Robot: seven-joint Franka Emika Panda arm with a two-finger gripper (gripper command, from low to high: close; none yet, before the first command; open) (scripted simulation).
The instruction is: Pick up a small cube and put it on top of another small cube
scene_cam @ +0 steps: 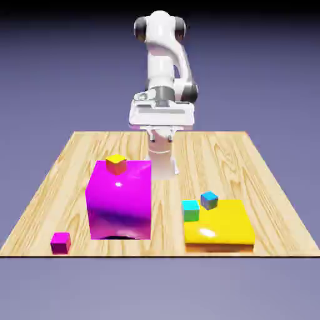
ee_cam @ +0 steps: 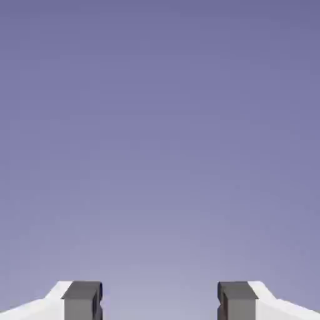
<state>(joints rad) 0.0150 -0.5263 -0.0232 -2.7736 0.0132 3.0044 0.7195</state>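
The small cube (scene_cam: 60,242), tiny and magenta-pink, lies on the table near the front edge at the exterior view's left. Other small cubes are a yellow-orange one (scene_cam: 116,164) on top of the large magenta block (scene_cam: 120,200), and a cyan-green one (scene_cam: 190,210) and a blue one (scene_cam: 209,200) on the flat yellow slab (scene_cam: 220,228). My gripper (scene_cam: 160,135) hangs high over the table's far middle, well away from all cubes. In the hand view the gripper (ee_cam: 159,304) shows its grey fingertips (ee_cam: 82,300) wide apart with only backdrop between them.
The wooden table (scene_cam: 206,156) carries the tall magenta block at left centre and the low yellow slab at front right. The arm's white base column (scene_cam: 164,159) stands behind the magenta block.
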